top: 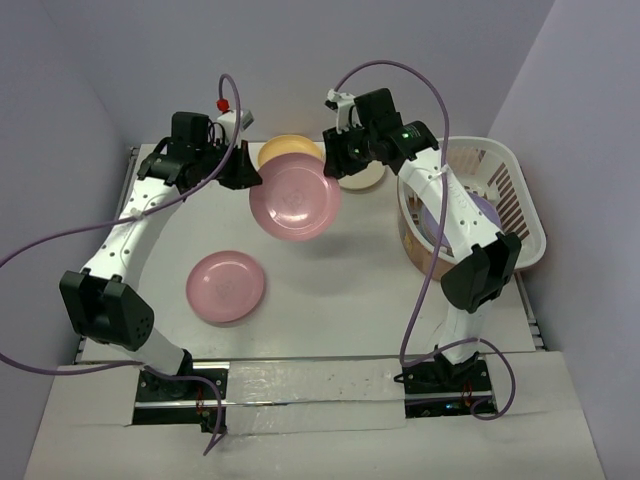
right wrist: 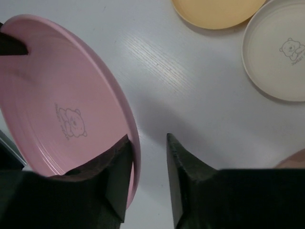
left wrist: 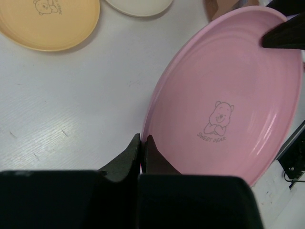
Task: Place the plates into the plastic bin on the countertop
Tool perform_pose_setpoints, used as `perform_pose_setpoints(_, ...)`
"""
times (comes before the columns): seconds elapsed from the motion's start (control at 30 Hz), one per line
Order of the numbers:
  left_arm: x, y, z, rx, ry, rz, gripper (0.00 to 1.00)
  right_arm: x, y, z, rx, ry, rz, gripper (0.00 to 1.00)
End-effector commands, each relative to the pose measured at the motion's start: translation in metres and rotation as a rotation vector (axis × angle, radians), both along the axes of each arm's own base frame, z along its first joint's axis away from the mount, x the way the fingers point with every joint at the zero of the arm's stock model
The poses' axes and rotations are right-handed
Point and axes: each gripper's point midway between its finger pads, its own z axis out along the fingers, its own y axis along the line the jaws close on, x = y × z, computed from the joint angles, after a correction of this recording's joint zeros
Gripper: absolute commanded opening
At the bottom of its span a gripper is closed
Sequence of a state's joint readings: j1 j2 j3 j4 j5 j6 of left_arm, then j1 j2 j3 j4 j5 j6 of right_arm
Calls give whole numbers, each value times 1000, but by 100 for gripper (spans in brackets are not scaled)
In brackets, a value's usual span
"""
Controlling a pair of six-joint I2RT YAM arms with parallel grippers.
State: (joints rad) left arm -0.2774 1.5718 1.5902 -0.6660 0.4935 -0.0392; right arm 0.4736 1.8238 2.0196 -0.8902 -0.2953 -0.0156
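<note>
- The left hand [left wrist: 142, 139] is closed tight on the near rim of a pink plate [left wrist: 224, 95], its two fingers pinched together over the edge.
- This pink plate is held tilted, clear of the worktop [top: 330, 300], between the two arms, roughly at the middle of the far half.
- The right hand [right wrist: 147, 138] straddles the opposite rim of the same plate. Its jaws stand apart: one finger [right wrist: 116, 167] lies against the plate's face and there is a visible gap to the other, so it has no grip.
- A bear drawing is printed at the plate's centre.
- A second pink plate [top: 226, 286] lies flat on the worktop, nearer and to the left, well apart from the held one.
- An orange plate [top: 288, 150] and a cream plate [right wrist: 281, 52] lie flat side by side at the far side, just beyond the held plate.
- The plastic bin [top: 520, 170] stands at the right edge of the worktop. A lavender plate [top: 485, 212] shows inside it, partly hidden by the right arm.
</note>
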Motion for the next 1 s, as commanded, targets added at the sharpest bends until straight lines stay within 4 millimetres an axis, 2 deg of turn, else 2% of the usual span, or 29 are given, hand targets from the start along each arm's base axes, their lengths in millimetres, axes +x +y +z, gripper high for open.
perform_pose_setpoints(0.0,-10,-8,41,-65,-96,-44,0,1,2,1,-7,-19,2,29)
perform_pose_setpoints(0.07,-10,-8,40,-65,-98,-45,0,-2,2,1,-4,-18,11,17)
perform_pose_setpoints(0.13,-10,-7,40,-64,-100,-36,5,-5,1,6,1,-26,10,3)
perform_pose_setpoints(0.2,-6,-4,36,-52,-91,-12,35,-8,-4,7,1,-27,1,0)
perform_pose_setpoints(0.27,0,5,33,-25,-95,37,85,-10,-21,18,17,-47,-31,0)
perform_pose_setpoints(0.3,3,12,32,-18,-97,50,99,-11,-30,21,22,-49,-44,0)
perform_pose_setpoints(0.4,8,31,29,-20,-95,52,99,-12,-70,27,32,-57,-109,0)
perform_pose_setpoints(0.43,10,42,26,-8,-95,52,99,-10,-98,27,36,-56,-158,0)
perform_pose_setpoints(0.47,11,51,20,17,-98,28,99,-4,-135,20,26,-42,-239,0)
perform_pose_setpoints(0.5,10,52,18,19,-95,26,99,-7,-139,26,21,-65,-233,0)
perform_pose_setpoints(0.57,7,62,2,56,-98,-17,99,-8,-212,21,-19,-76,-363,0)
perform_pose_setpoints(0.63,3,66,-13,93,-89,-42,99,-14,-275,18,-46,-74,-484,0)
perform_pose_setpoints(0.7,-2,67,-37,121,-51,-97,99,-23,-323,15,-74,-69,-568,0)
perform_pose_setpoints(0.73,-3,68,-45,121,-31,-104,99,-27,-341,13,-97,-68,-594,0)
perform_pose_setpoints(0.8,-3,69,-54,117,-11,-111,99,-31,-362,8,-122,-62,-627,0)
perform_pose_setpoints(0.83,-1,71,-64,111,8,-119,99,-35,-383,3,-144,-55,-664,0)
perform_pose_setpoints(0.87,1,74,-71,107,24,-117,99,-36,-397,-2,-156,-49,-684,0)
perform_pose_setpoints(0.97,5,80,-83,102,49,-114,99,-37,-416,-19,-191,-25,-702,0)
